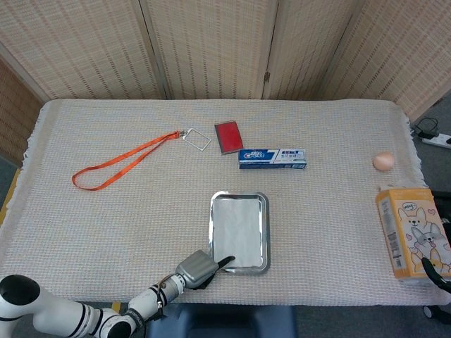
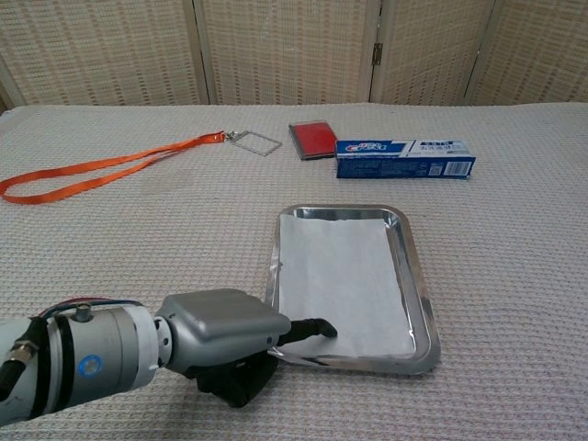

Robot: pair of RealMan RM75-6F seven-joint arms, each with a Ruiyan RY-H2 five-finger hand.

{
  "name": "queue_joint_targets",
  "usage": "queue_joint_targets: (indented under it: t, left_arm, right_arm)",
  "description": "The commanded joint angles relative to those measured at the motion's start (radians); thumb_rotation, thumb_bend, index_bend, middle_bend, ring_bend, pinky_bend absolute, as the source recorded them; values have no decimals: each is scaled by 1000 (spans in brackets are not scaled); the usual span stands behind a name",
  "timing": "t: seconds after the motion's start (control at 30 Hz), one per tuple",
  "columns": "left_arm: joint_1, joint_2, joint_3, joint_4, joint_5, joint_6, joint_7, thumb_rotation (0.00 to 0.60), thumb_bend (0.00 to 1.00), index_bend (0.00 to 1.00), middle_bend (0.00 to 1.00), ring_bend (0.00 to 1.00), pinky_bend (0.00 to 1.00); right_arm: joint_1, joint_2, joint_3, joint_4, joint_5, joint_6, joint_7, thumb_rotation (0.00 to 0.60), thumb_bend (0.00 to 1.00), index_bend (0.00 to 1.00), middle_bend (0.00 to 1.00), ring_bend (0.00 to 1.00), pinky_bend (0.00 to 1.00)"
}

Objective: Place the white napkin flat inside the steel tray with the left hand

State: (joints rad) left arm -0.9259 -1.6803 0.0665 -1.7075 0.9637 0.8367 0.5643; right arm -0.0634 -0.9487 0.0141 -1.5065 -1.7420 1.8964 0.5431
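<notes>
White napkin (image 2: pixel 342 277) flat in steel tray (image 2: pixel 421 285); left hand (image 2: pixel 225 333) seemingly touching it.

tray (image 2: pixel 418 276) far side open, toothpaste box (image 2: pixel 405 158) beyond

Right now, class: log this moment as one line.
napkin: flat in steel tray | left robot hand: fingertip at napkin's near edge, holding nothing | right robot hand: barely visible
</notes>
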Motion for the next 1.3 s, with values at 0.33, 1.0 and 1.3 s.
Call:
queue_joint_targets:
  t: [0.33, 1.0, 1.3]
  left_arm:
    - [6, -7, 0, 5, 20, -4, -7, 600, 925, 0, 1000, 982, 1000]
    - [43, 35, -26, -57, 90, 68, -31, 600, 921, 0, 1000, 965, 1000]
    - [168, 203, -2, -182, 245, 298, -60, 600, 674, 0, 924, 713, 932]
  right_arm:
    - [-1, -2, 1, -5, -6, -3, -12, 600, 399, 0, 0, 0, 0]
    - [-5, -1, 1, -4, -17, 4, -10, 600, 399, 0, 0, 0, 0]
    - [6, -7, -12, -11, -43, -22, -43, 600, 400, 0, 0, 0, 0]
